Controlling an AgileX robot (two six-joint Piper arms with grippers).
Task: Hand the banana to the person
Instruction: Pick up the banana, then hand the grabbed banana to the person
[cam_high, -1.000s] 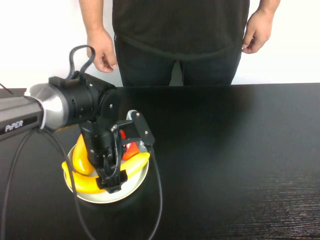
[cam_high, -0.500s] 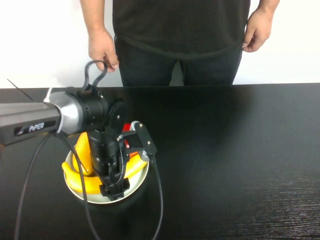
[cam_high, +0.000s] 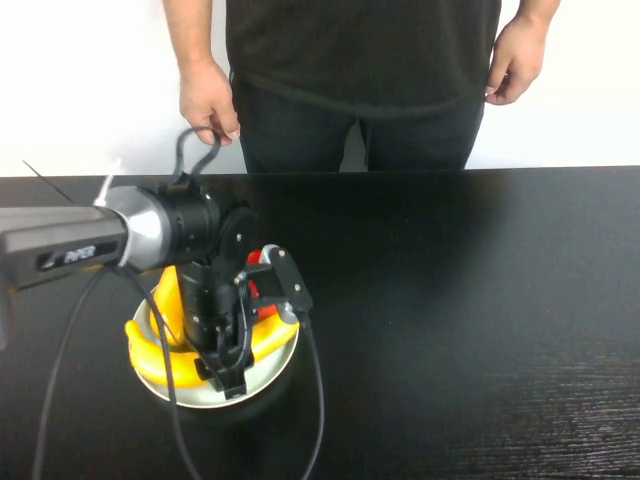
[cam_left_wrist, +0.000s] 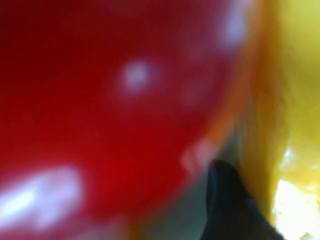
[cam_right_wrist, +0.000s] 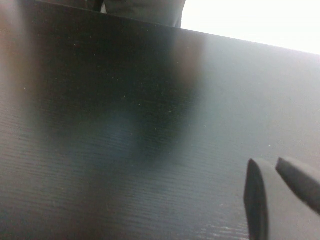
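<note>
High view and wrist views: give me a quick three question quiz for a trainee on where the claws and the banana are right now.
1. True or false: the left claw is down at the plate of fruit.
2. The banana lies: A on the plate; B on the bare table; C in the right claw.
3. Fill in: the right claw, seen only in its wrist view, hangs over the bare ____ table.
Key: 1 true; 2 A; 3 black.
</note>
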